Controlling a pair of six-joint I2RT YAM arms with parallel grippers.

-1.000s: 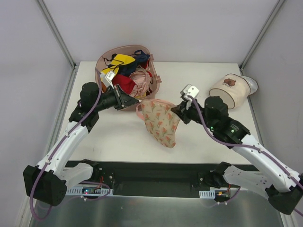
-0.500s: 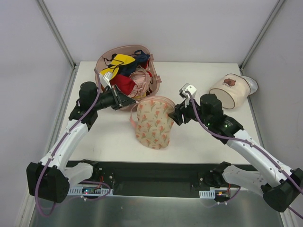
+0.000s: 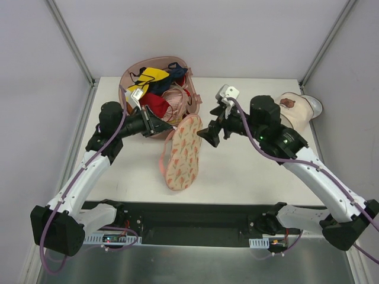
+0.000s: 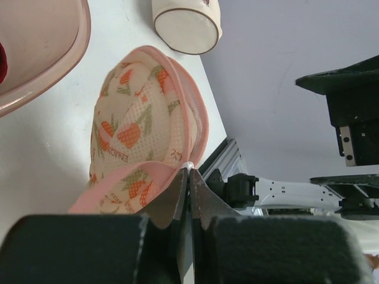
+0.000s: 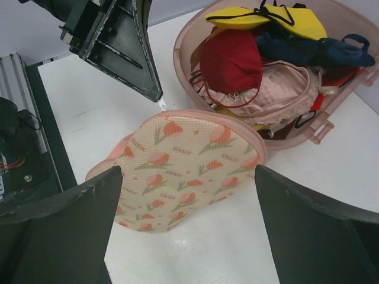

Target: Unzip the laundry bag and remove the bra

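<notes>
Well, L gripper (image 4: pixel 189 177) pinches laundry bag (image 4: pixel 139 118) zip tab (image 4: pixel 188 163); lettering illegible.

The middle of the table (image 3: pixel 254 171) is taken up by the laundry bag (image 3: pixel 180 152), tilted up on edge and pinched at its top by the closed left gripper (image 3: pixel 170 126). Just behind it, passage is blocked by the pink basket (image 3: pixel 198 102), heaped with garments. The bag's right flank is crowded by the wide-spread right gripper (image 3: pixel 208 129). Bare surface is left to the right and in front. The far right corner is occupied by a cream container (image 3: pixel 294 112).
</notes>
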